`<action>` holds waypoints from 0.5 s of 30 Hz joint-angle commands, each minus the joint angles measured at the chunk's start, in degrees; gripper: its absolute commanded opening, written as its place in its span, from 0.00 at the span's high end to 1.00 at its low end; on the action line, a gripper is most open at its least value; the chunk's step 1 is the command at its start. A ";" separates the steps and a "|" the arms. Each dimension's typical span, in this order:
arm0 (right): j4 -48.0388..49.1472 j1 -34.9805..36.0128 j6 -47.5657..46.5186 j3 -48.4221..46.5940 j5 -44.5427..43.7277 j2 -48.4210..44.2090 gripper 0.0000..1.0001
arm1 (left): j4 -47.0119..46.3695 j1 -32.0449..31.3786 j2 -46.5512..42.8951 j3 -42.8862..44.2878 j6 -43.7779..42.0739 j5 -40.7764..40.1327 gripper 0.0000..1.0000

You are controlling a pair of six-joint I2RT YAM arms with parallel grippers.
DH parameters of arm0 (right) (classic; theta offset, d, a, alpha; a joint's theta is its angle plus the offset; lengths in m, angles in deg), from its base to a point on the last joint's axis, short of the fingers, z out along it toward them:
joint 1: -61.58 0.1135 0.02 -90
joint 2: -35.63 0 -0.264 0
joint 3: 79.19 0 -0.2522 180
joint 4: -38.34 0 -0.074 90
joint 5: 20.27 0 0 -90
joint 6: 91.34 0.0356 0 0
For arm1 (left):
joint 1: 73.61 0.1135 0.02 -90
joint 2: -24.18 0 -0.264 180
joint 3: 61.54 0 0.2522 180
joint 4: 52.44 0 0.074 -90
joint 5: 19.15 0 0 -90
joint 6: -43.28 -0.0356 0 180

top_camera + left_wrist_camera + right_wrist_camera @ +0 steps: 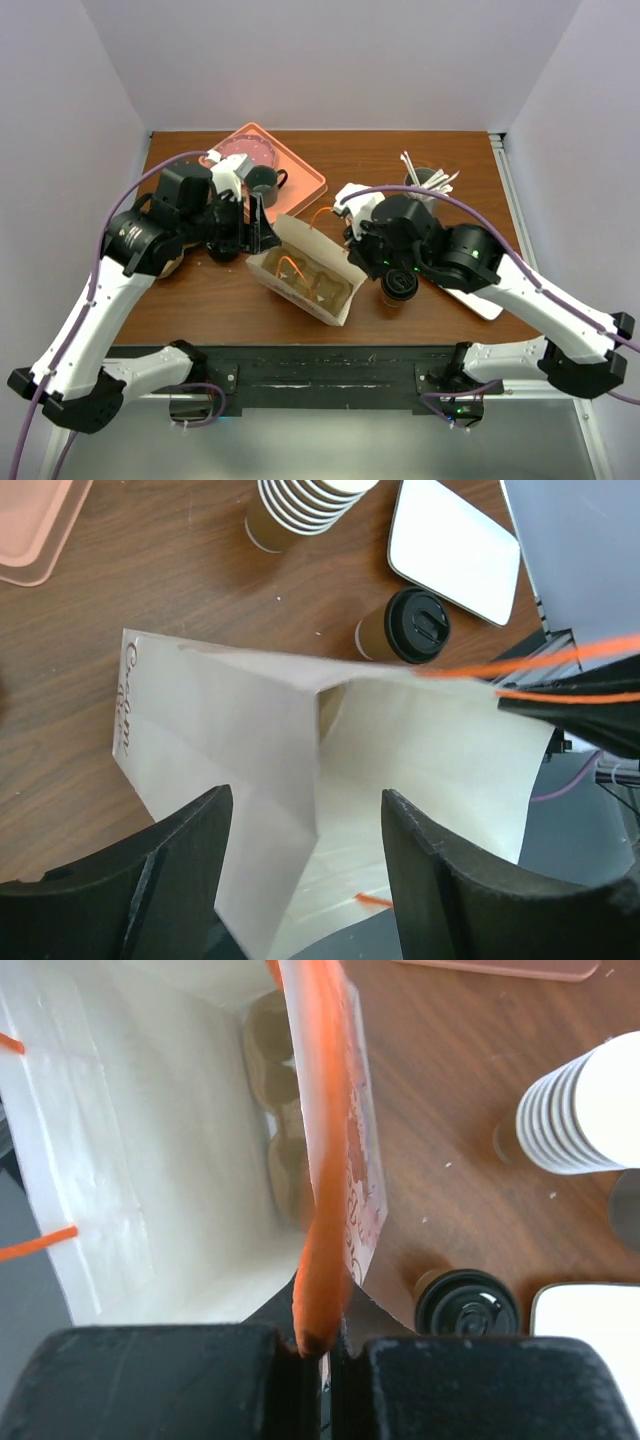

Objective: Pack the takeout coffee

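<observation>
Clamping orange handle (pixel 318 1160), right pincer (pixel 322 1345) is near an upright black-lidded brown cup (pixel 405 627); left pincer (pixel 305 805) gapes.

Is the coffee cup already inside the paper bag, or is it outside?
Outside. The coffee cup stands upright on the table, beside the open paper bag, with its black lid on.

Lab booth: blank white walls (pixel 330 60) box a wooden table (pixel 360 158).
</observation>
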 commanded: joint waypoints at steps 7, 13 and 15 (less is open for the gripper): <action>4.40 5.83 -14.38 -2.16 -12.68 -3.01 1.00 | -7.57 0.07 -9.71 -8.80 3.56 -3.85 0.32; 2.99 7.07 -16.76 0.73 -15.17 -0.98 1.00 | -6.34 0.07 -9.36 -6.52 1.19 -7.11 0.29; 2.82 7.25 -16.32 1.70 -14.82 -1.15 1.00 | -6.95 0.07 -10.06 -6.25 0.48 -6.06 0.28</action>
